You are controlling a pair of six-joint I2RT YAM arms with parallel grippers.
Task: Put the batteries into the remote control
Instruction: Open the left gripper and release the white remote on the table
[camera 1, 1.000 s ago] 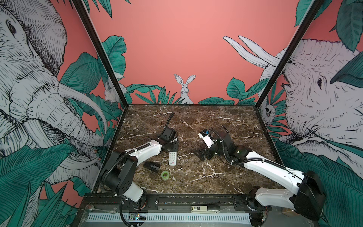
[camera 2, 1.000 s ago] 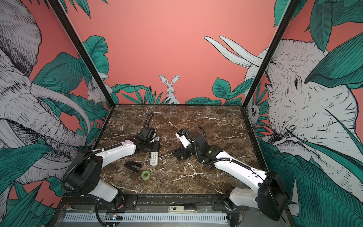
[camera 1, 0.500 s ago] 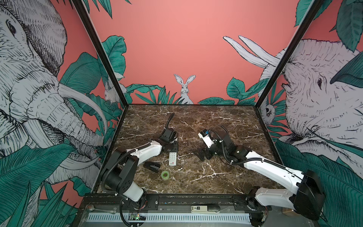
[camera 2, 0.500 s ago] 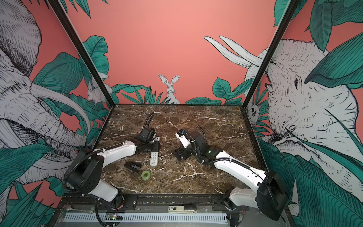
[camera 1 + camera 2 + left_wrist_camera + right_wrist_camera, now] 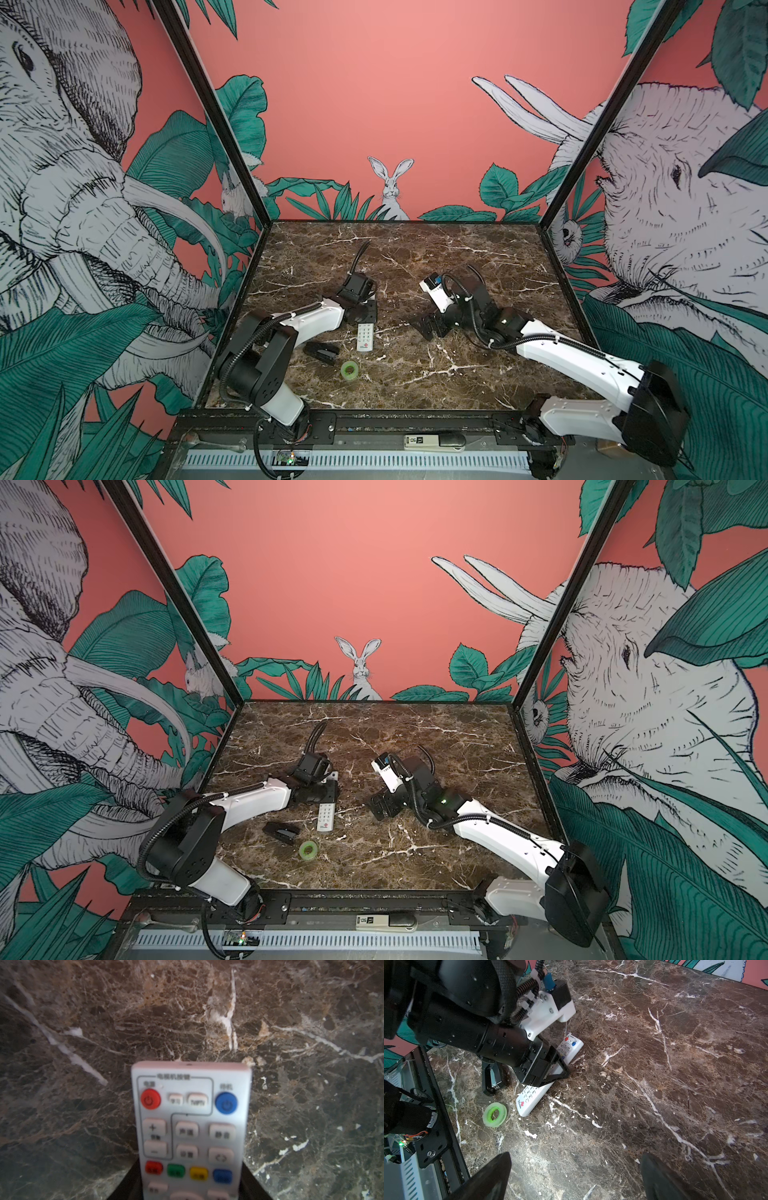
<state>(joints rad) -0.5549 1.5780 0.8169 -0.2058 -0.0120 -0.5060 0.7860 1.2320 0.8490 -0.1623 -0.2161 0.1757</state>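
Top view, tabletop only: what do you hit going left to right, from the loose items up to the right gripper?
small black object → green tape roll → remote control → right gripper, jaws open and nothing in them.

Brown marble table [image 5: 457, 374], white remote [image 5: 365, 337] lying buttons up, small black object [image 5: 321, 352] beside it, green tape roll [image 5: 349, 369] nearby

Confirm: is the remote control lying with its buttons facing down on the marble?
No, the remote control lies with its coloured buttons facing up.
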